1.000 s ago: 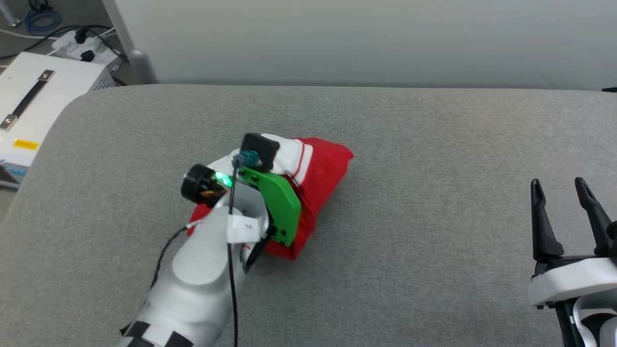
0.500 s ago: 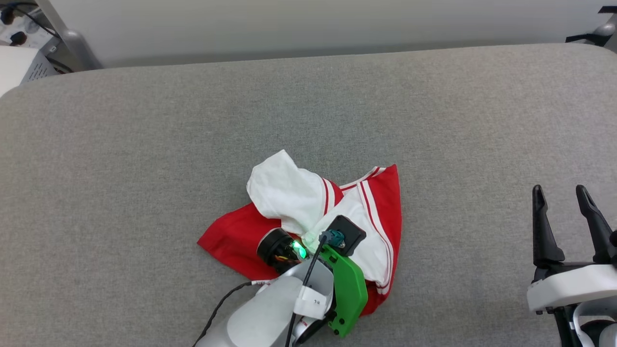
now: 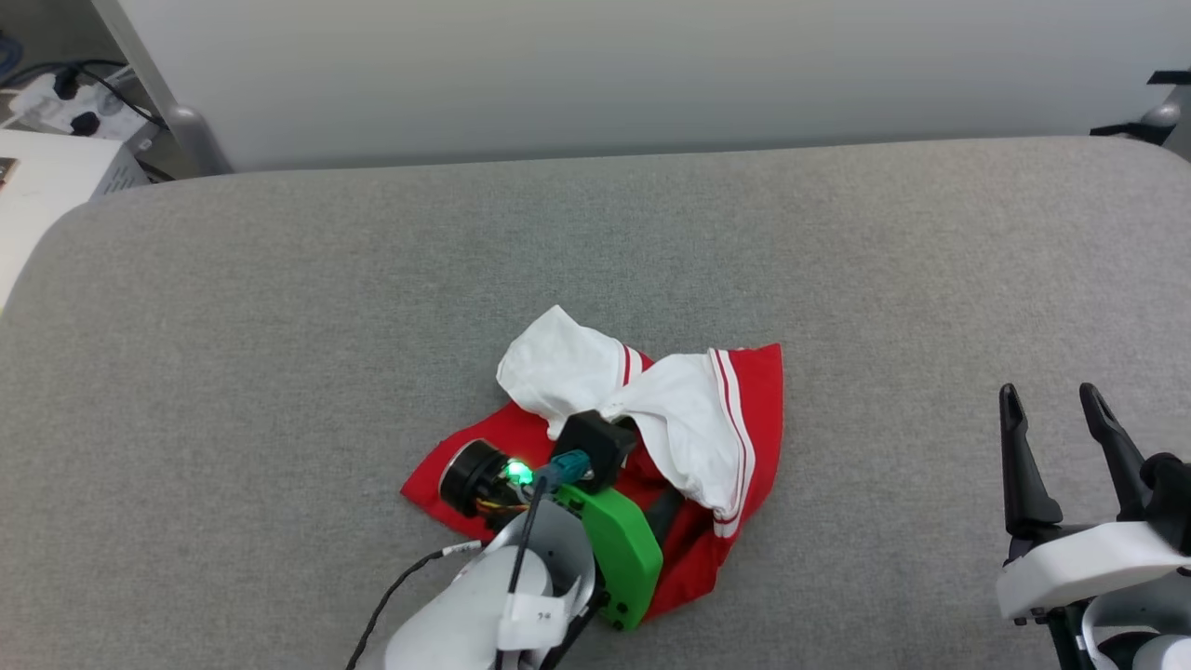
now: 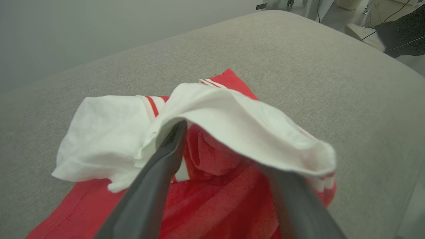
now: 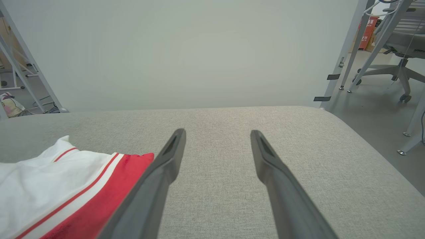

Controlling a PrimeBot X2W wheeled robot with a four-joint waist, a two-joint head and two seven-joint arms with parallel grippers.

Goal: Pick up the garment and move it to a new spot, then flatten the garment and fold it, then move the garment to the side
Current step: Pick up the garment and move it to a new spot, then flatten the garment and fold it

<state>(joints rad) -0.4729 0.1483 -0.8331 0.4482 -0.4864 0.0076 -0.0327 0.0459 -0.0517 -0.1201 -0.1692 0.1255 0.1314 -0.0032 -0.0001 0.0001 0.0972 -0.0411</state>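
The garment (image 3: 735, 391), red with white sleeves and red-white striped trim, lies in a crumpled heap on the grey padded table (image 3: 279, 326). My left arm's green wrist bracket (image 3: 614, 549) hangs over the heap's near side. In the left wrist view my left gripper (image 4: 222, 146) is open, its fingers (image 4: 159, 172) spread wide, and a white sleeve (image 4: 232, 132) drapes loosely over the tips, hiding the right one. My right gripper (image 3: 1049, 395) stands open and empty at the lower right, away from the garment (image 5: 66, 186); its fingers (image 5: 166, 169) point across bare table.
A white box (image 3: 37, 177) and a power strip with cables (image 3: 65, 93) sit off the table's far left corner beside a metal frame leg (image 3: 186, 130). A grey wall backs the table. An office chair (image 5: 398, 49) stands on the floor to the right.
The head camera has shifted. My left gripper, shut on the bunched garment before, has opened, and the fabric now rests spread in a loose heap. My right gripper stays open.
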